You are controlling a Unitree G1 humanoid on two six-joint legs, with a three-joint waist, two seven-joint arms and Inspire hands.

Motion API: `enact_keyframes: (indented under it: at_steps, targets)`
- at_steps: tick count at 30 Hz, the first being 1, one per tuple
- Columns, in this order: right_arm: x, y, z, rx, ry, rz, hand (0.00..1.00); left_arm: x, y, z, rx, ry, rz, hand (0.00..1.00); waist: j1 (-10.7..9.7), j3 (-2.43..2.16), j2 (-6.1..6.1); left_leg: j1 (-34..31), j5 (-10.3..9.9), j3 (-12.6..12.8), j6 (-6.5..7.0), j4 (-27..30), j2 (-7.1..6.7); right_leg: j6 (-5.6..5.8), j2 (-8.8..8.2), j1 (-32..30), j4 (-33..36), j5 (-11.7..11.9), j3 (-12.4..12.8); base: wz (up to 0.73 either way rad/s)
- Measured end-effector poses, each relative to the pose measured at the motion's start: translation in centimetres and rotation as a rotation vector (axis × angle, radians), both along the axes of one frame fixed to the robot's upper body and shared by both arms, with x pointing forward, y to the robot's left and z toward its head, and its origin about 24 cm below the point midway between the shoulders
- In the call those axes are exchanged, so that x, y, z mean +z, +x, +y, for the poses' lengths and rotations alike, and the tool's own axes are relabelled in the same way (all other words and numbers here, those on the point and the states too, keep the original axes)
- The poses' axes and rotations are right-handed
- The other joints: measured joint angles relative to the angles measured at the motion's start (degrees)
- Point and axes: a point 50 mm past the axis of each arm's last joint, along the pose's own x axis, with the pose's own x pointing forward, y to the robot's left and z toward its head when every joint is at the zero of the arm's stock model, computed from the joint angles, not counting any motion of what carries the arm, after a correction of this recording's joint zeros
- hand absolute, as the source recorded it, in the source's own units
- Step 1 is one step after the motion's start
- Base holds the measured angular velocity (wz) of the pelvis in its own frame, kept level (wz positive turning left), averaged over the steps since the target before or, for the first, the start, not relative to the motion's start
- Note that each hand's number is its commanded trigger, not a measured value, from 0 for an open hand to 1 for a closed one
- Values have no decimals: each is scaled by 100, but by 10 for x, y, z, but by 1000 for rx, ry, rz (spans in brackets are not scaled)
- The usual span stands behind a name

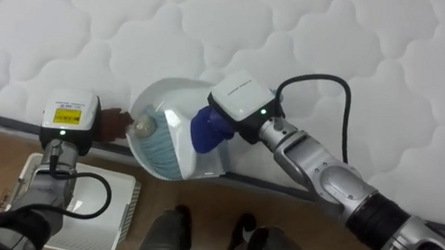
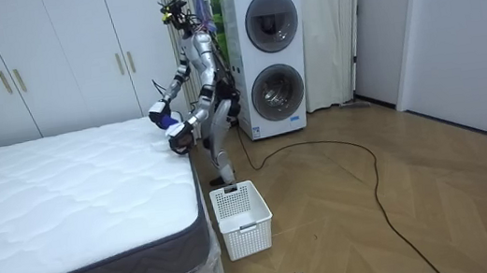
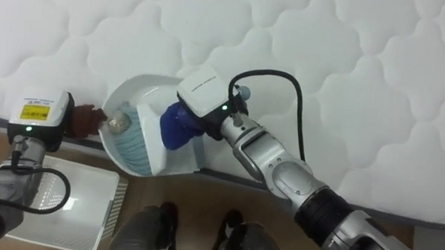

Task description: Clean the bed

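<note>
Over the mattress (image 1: 322, 39) edge, white dustpan (image 1: 171, 108) between both hands, long axis running left to right. Teal ribbed stuff (image 1: 158, 149) inside, hard to make out. Right hand (image 1: 207, 132) holding a brush over the dustpan. Left hand (image 1: 109, 124) touching one end, fingers mostly hidden, grip impossible to tell. White basket (image 1: 123, 203) on floor below.

Your bed (image 2: 53, 194) is a white quilted mattress with a dark band round its side. On the wooden floor (image 2: 377, 223), just beside the bed's corner, you have a white slotted basket (image 2: 249, 237) standing upright.
</note>
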Motion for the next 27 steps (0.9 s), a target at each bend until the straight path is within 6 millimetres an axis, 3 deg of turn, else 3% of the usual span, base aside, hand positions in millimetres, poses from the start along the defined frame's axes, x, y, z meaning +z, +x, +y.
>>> enact_keyframes:
  at_steps: [12, 20, 27]
  targets:
    - [-3, 1, -7, -22, -14, 38, 100, 0, 0, 1, -5, -3, -2, 100, -2, -3, 4, -11, 0, -13, 1, 22, -4, 0, -17, -6, 18, -1, -17, 0]
    - [-20, -8, -32, -64, -65, 92, 100, -5, -7, 3, -6, -5, -13, 100, 29, -12, 20, 36, -1, -46, 1, 47, 4, -1, 1, 64, 1, -1, -29, 1]
    - [-22, -9, -56, -82, -112, 65, 100, -10, -17, 5, -17, 3, -50, 100, 87, -16, 22, 237, -1, -68, 1, 10, -44, 6, -57, 238, 41, -31, -31, 2]
